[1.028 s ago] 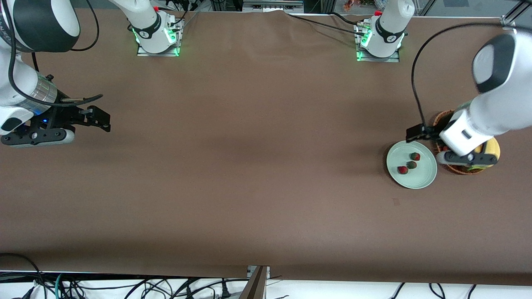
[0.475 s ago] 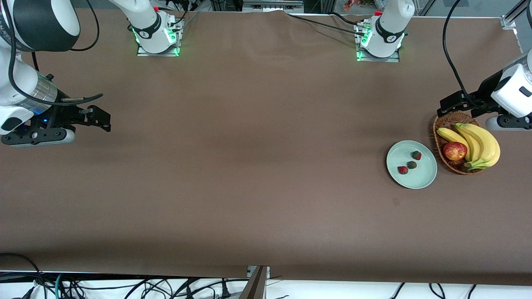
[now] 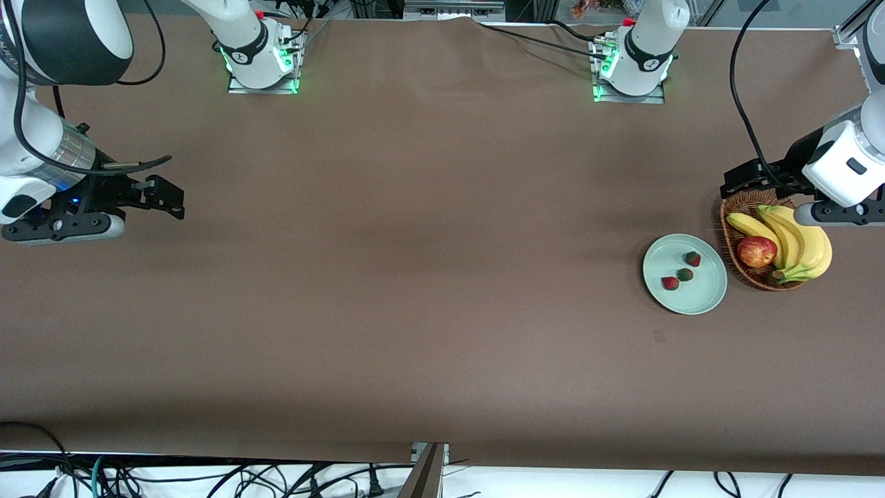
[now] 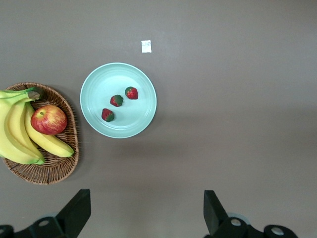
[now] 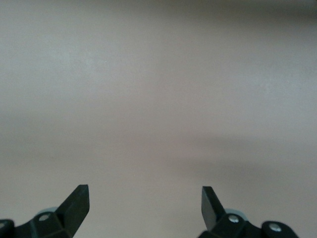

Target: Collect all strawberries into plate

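i see all three strawberries point(image 3: 684, 270) lying on the plate point(image 3: 698, 301), close together and apart from its rim. the plate sits just beside the wicker basket point(image 3: 734, 207), which holds bananas point(image 3: 802, 238) and an apple point(image 3: 756, 251). my left gripper point(image 4: 146, 210) hangs over the basket's edge, fingers spread wide and holding nothing. my right gripper point(image 5: 144, 206) waits over bare table point(image 3: 415, 277) at its own end, fingers also wide apart and empty.

White arm shells, black joint caps, black cables, green-lit bases, each tool black-fingered.
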